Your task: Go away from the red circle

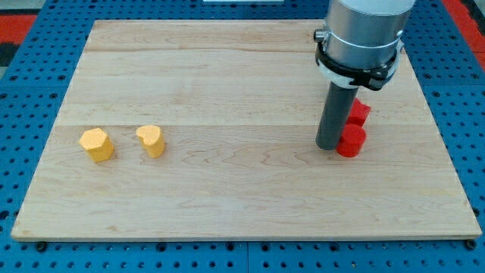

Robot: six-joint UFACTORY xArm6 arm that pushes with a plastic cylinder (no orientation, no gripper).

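Blue pegboard [23,30], dotted with small holes, is framing a pale wooden board [227,83] whose grain is running from the view's left to the view's right in long planks. From my remote seat I am seeing the arm's silver cylinder [365,29] coming down from the view's top right, ringed by a black clamp with a white band beneath it, and ending in a straight dark rod [333,114]. The rod is standing upright. My tip [329,146] is resting on the wood at the view's right, just left of the red circle [351,142], so close that I cannot tell whether they are touching or merely side by side. No jaws or fingers are fitted to this rod, so nothing is opening or closing on anything.

The red circle is showing as a short, smooth cylinder. A second red block [359,113] is sitting just above it, partly hidden behind the rod, its shape unclear. Well apart, at the view's left, a yellow block with flat facets [97,144] is lying beside a yellow heart-shaped block [151,139], the two near each other but not touching. No containers are sitting on the board.
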